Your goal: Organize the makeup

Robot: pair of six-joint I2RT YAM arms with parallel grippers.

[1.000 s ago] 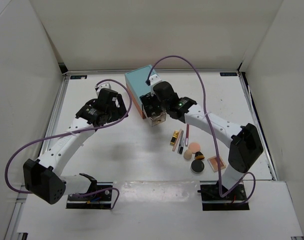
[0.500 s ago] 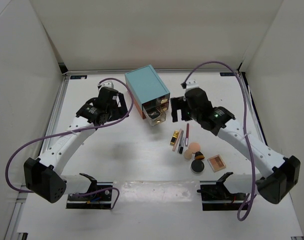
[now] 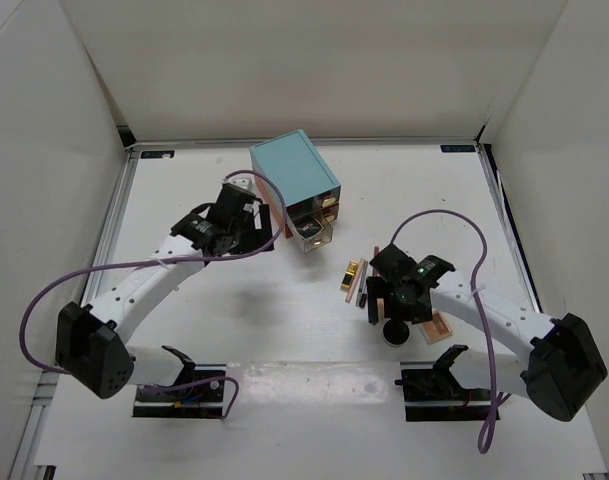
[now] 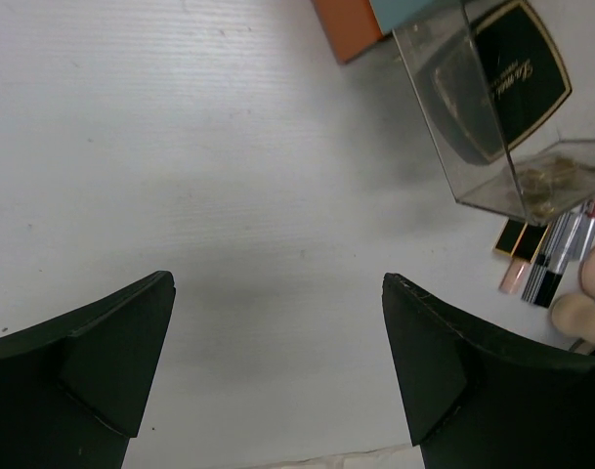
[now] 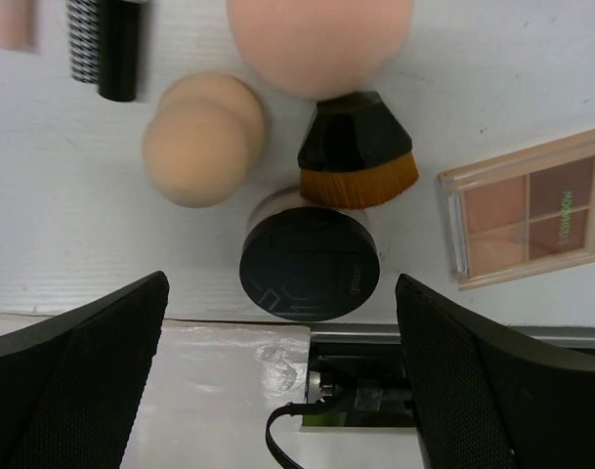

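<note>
Your right pincer (image 5: pixel 280 281) is hanging wide open and empty, directly over the round black compact (image 5: pixel 310 264) lying on the desk (image 5: pixel 63 244). I am judging it light, rigid and slippery: be gripping across its rim, avoiding the soft peach sponge (image 5: pixel 194 142) just beside.

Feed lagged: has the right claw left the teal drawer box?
Yes, the right claw went from the teal drawer box nearward, now over the round black compact.
</note>
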